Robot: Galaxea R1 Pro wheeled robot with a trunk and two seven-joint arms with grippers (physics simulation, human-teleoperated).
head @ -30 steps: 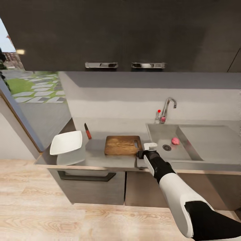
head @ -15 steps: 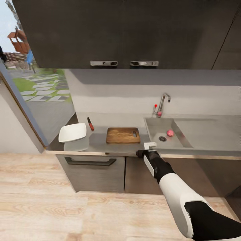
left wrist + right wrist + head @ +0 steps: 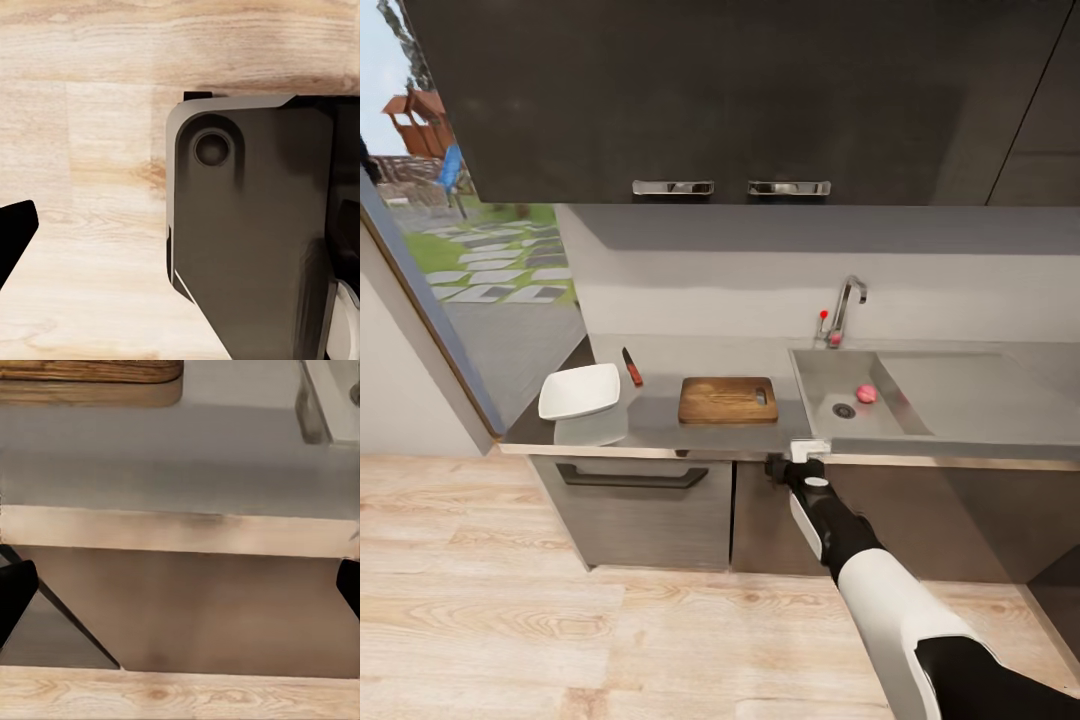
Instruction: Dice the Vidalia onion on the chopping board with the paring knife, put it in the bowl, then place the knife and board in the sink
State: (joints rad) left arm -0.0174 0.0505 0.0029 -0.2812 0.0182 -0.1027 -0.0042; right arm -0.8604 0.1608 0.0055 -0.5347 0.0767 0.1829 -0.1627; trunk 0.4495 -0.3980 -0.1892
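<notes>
We stand in front of the long grey stone countertop (image 3: 660, 420) and nothing of the job looks done yet. The small pink round onion (image 3: 866, 393) sits in the grey metal sink (image 3: 830, 375), close to the round drain, at about 2 o'clock from our right gripper (image 3: 807, 449). The brown wooden chopping board (image 3: 727, 399) lies flat on the counter at about 11 o'clock from that gripper, with nothing on it. The little paring knife with the red handle (image 3: 631, 367) lies at 10 o'clock from the board, apart from it. The white squarish bowl (image 3: 580, 391) sits at 9 o'clock from the board, near the end of the counter, and it has nothing inside.

Our right gripper hangs at the front edge of the counter, between the board and the sink. In the right wrist view we see two dark finger tips (image 3: 15, 592) far out at the two sides, so its fingers are spread apart and hold nothing. That view also catches a strip of the board's edge (image 3: 90, 375).

Our left gripper (image 3: 11, 236) points down at the pale wooden floor (image 3: 90, 112) (only one dark tip peeks in, beside a big dark robot part), so we cannot tell if it is apart or together.

All is left to do: pick up the onion, dice it, fill the bowl, then put knife and board in the sink.
</notes>
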